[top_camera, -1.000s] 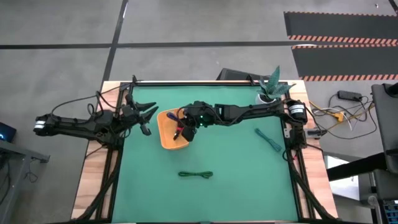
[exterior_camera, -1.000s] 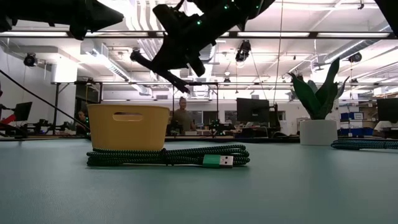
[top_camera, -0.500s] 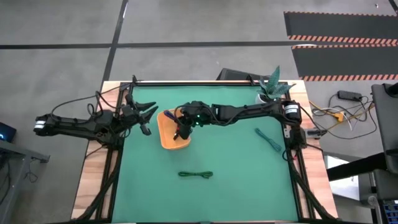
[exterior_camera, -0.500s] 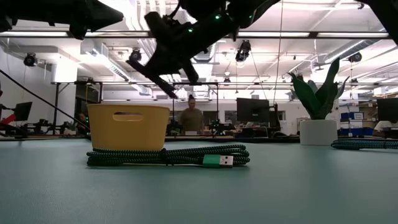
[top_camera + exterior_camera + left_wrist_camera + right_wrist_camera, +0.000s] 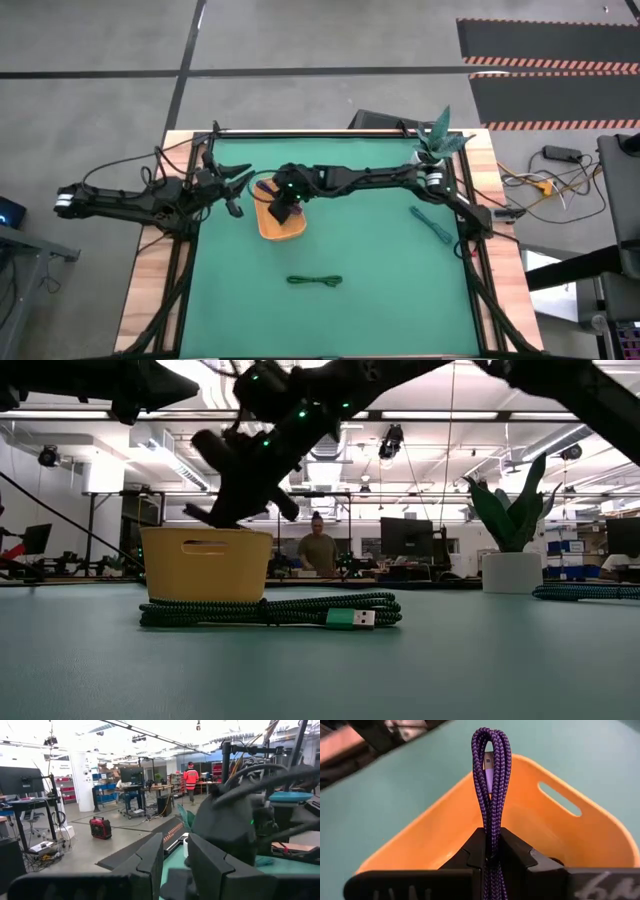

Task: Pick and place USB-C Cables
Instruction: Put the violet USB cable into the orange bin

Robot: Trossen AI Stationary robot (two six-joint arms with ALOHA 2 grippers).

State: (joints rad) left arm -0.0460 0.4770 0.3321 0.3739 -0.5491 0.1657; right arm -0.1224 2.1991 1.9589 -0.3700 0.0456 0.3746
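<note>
My right gripper hangs over the orange tray, shut on a purple braided USB-C cable bundle. In the low view it sits just above the tray's rim. A dark green bundle lies flat on the green mat nearer the front edge, in front of the tray in the low view. A teal bundle lies on the mat at the right. My left gripper waits left of the tray, open with nothing between its fingers. My right gripper pinches the folded purple bundle between its two fingers, on its strands some way back from the looped end. The fingers slant downward from the table's right and lie along the bundle. The bundle is lifted clear, and its loop sticks out past the fingertips over the tray.
A potted plant stands at the table's far right corner. The green mat is bare around the green bundle. People stand among desks in the room beyond the table.
My right gripper has gone toward the table's left edge and down, tipping further downward. It has carried the purple bundle from beside the tray's right side to just above its opening, and it has stayed shut on the bundle.
</note>
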